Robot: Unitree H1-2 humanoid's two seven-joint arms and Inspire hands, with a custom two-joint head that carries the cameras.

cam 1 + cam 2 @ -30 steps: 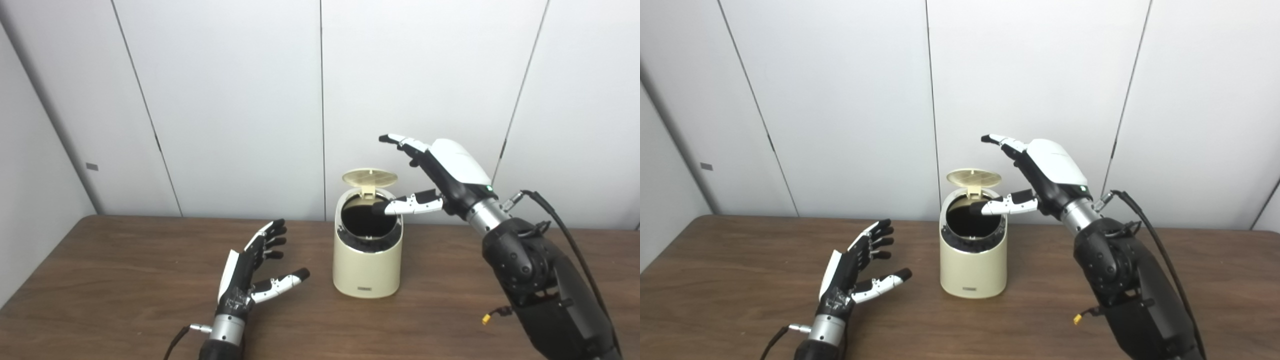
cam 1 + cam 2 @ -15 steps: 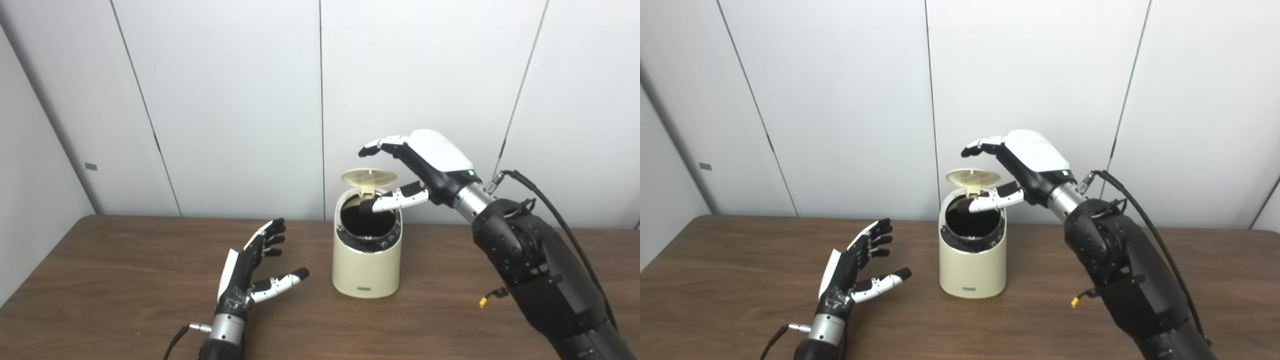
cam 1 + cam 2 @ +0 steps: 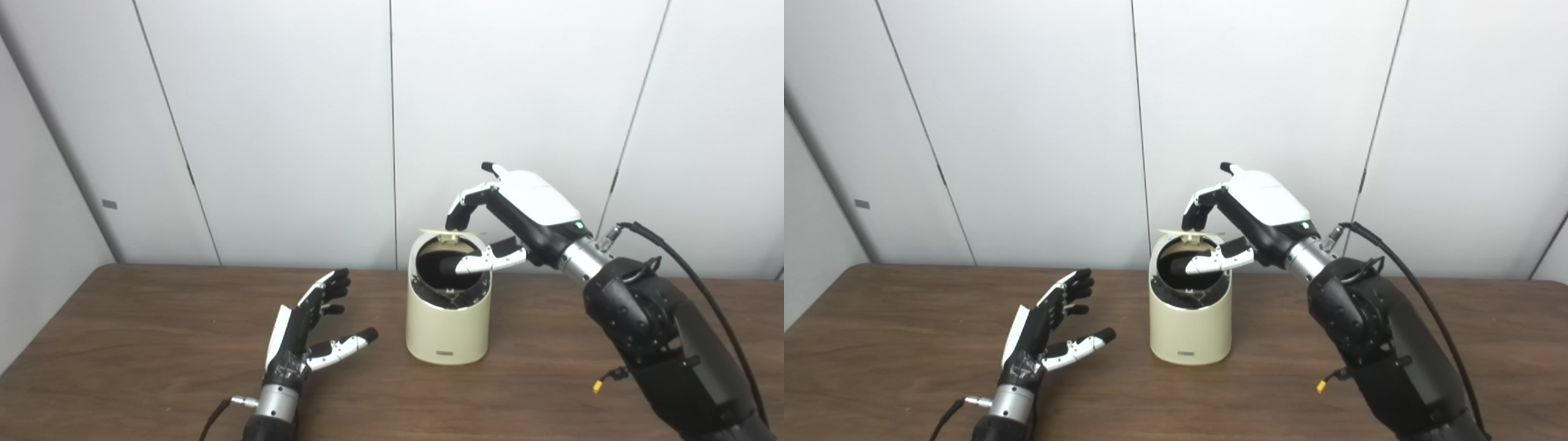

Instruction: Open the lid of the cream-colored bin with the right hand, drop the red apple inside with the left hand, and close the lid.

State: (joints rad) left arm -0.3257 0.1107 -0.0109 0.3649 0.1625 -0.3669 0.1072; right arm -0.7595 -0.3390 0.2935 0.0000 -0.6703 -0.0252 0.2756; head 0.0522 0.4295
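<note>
Left hand [image 3: 306, 343] rests low over the bench [image 3: 153, 343], fingers spread wide, holding nothing. The cream-colored bin [image 3: 1188, 331] stands upright mid-bench. Its lid [image 3: 450, 232] is raised at the back of the opening. Right hand [image 3: 520, 211] hovers above, empty, fingertips [image 3: 456, 215] curled down at the lid's rear edge, thumb across the dark mouth. Both views agree; contact is unclear. No apple is visible; the bin's interior is too dark to read.
</note>
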